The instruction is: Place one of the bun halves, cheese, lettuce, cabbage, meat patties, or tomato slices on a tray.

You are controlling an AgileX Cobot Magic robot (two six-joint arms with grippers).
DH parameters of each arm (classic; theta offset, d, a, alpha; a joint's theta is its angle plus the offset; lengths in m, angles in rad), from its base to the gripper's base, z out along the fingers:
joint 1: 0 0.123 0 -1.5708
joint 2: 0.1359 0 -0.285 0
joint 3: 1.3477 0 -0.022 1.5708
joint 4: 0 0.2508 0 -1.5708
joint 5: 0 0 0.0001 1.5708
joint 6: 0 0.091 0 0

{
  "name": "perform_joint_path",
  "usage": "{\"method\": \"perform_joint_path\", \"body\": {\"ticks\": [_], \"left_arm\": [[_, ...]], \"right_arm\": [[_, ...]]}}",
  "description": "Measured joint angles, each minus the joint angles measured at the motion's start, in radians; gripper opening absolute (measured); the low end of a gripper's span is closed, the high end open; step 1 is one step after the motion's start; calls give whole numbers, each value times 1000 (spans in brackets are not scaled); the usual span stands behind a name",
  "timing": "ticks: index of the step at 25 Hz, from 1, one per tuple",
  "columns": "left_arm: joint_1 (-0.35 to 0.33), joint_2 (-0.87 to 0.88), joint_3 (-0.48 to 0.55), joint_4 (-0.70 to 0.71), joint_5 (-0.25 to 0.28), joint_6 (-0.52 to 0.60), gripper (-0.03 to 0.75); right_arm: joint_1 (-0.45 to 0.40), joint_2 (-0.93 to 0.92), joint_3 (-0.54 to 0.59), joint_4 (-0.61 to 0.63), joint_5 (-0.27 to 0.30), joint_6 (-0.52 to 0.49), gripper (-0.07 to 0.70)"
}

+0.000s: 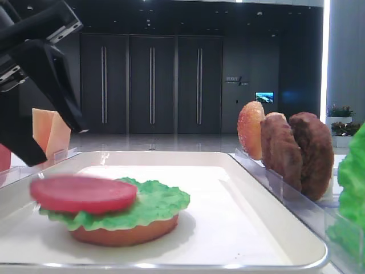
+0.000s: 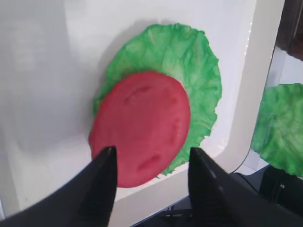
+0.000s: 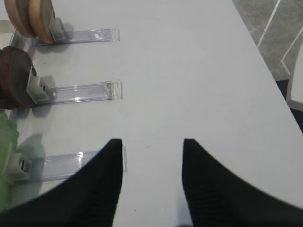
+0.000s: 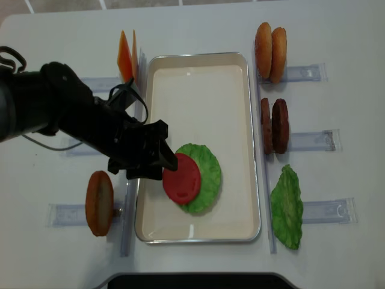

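Note:
A red tomato slice (image 4: 181,179) lies on a green lettuce (image 4: 207,174) leaf in the white tray (image 4: 198,56), near its front left. From the side, the tomato slice (image 1: 82,194) and lettuce (image 1: 157,204) rest on an orange-brown bun half (image 1: 125,234). My left gripper (image 2: 152,150) is closing, its fingers at the edge of the tomato slice (image 2: 142,127). My right gripper (image 3: 152,142) is open over bare table, holding nothing.
Clear holders (image 3: 78,92) flank the tray. On the right they carry two bun halves (image 4: 271,43), two meat patties (image 4: 274,125) and another lettuce leaf (image 4: 287,208). On the left stand cheese slices (image 4: 125,55) and an orange-brown round piece (image 4: 99,203).

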Motion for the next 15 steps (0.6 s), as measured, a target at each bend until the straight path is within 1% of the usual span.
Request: {"method": "perform_joint_path", "body": {"ticks": [4,10,12,15], "left_arm": [[0,0,-19,72,18,-63,372],[0,0,-38,105,45,-74,372],[0,0,-78,147,73,-96,372],[0,0,-164,249,137,-153,372]], "right_arm": [[0,0,0,0,0,0,290],[0,0,0,0,0,0,290],[0,0,0,0,0,0,290],[0,0,0,0,0,0,290]]}}
